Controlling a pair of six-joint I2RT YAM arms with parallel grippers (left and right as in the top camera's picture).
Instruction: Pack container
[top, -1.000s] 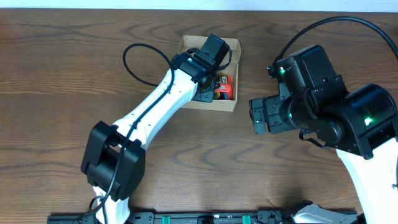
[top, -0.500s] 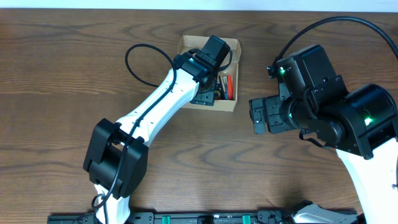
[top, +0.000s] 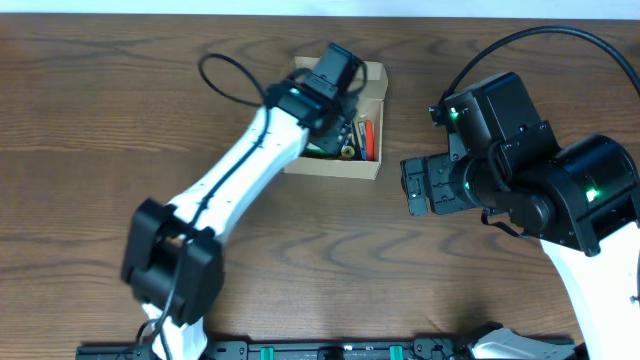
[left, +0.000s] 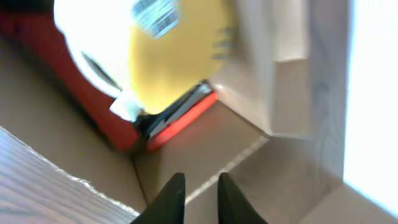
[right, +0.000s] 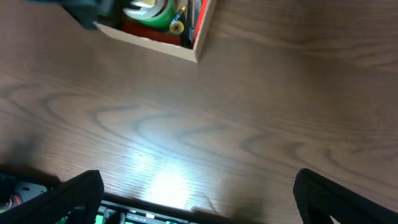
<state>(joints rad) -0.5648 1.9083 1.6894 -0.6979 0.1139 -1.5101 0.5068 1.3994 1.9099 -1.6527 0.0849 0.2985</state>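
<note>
Left pincer (left: 198, 198) near-closed, above cardboard container (left: 249, 143)

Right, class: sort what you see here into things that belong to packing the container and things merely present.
Belongs to the job:
- container, open
- red cutter inside it
- yellow tape roll inside it
- left gripper, over the container, nearly closed, empty

Merely present:
- right gripper, open, idle above bare table
- black cable

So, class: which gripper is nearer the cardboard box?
Left. The left gripper is above the cardboard box, nearly shut and empty; the right gripper hangs over bare table beside it.
</note>
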